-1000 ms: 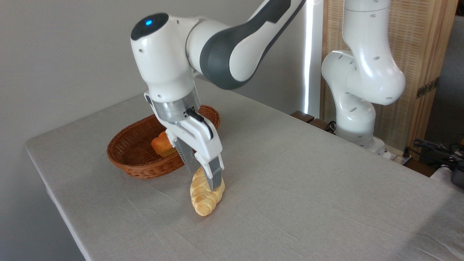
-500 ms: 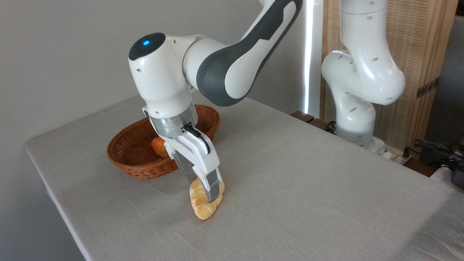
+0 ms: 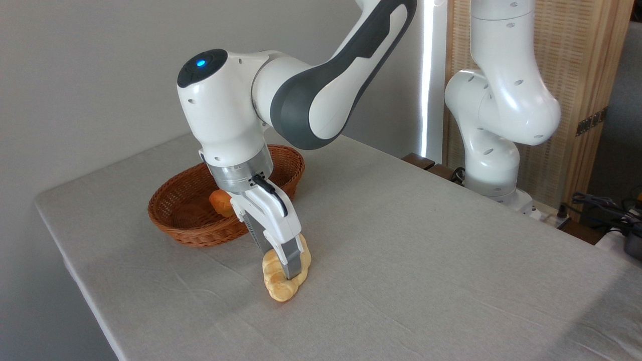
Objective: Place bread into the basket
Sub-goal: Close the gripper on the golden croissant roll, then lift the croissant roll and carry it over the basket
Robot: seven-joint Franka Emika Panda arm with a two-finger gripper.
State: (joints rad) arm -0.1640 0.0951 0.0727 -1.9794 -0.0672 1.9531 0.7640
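The bread (image 3: 281,288), a pale golden braided loaf, lies on the grey tablecloth just in front of the basket. My gripper (image 3: 278,260) is down over its middle, with one finger on each side of the loaf and the near finger (image 3: 293,260) low against its right flank. The jaws stand apart and the loaf still rests on the table. The basket (image 3: 170,220), oval reddish-brown wicker, sits behind and to the left of the gripper. My wrist hides part of its inside.
A small orange-brown roll (image 3: 219,201) lies inside the basket. The arm's white base (image 3: 494,150) stands at the table's far right edge. Cables and dark gear (image 3: 609,210) sit beyond the table on the right. The table's near left edge (image 3: 80,281) runs close to the basket.
My gripper has come down from above the loaf until its fingers reach low around it, and the wrist has dropped with it. The loaf and the basket stay where they were.
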